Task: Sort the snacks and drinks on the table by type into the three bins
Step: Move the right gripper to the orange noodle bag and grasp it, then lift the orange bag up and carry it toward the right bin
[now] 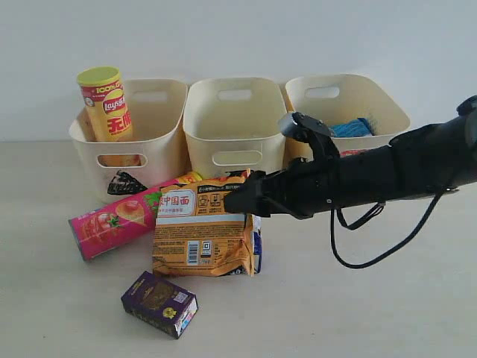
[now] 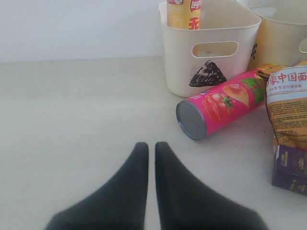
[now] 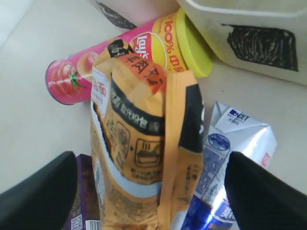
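The orange noodle packet rests tilted against the blue and white carton, which is mostly hidden behind it. My right gripper is open, its fingers wide apart on either side of the packet's upper end. The pink chip tube lies on the table beside the packet. The dark purple carton lies nearer the front. The yellow tube stands in the triangle bin. A blue packet lies in the right bin. My left gripper is shut, well above bare table.
The middle bin, marked with a black square, stands just behind the packet and shows nothing inside. The right arm's black cable hangs down to the table. Bare table stretches to the left and front right.
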Controlling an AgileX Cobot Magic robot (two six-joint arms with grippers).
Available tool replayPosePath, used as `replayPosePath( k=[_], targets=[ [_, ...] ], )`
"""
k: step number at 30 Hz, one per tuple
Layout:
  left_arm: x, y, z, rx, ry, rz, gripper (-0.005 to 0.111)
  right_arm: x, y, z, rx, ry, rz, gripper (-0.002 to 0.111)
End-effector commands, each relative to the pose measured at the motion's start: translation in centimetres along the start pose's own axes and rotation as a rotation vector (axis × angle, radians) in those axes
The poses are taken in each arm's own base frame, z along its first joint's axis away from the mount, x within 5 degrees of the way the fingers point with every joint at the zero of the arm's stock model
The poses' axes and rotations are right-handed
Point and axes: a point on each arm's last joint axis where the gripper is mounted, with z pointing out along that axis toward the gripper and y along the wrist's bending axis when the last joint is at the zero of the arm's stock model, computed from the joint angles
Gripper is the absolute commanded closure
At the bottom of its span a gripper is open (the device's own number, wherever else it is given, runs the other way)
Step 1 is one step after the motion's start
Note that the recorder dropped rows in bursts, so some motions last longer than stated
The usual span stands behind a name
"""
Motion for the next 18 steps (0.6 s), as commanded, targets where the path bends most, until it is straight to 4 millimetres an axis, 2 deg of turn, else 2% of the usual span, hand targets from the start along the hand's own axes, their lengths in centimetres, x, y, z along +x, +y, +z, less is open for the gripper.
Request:
replayPosePath(
  k=[1, 11, 18],
  targets=[
    [-0.2, 0.0, -0.1, -0.002, -0.019, -0.010, 0.102, -0.6, -0.1, 0.5, -0.029, -0.024, -0.019, 0.032],
    [-0.2, 0.0, -0.1, -0.002, -0.019, -0.010, 0.102, 0.4, 1.7, 2.4, 0.024, 0.029, -0.218, 0.033],
    [-0.2, 0.0, -0.1, -0.002, -0.019, -0.010, 0.102, -0.9, 2.5, 2.9, 0.038, -0.001, -0.254, 0.033]
  ],
)
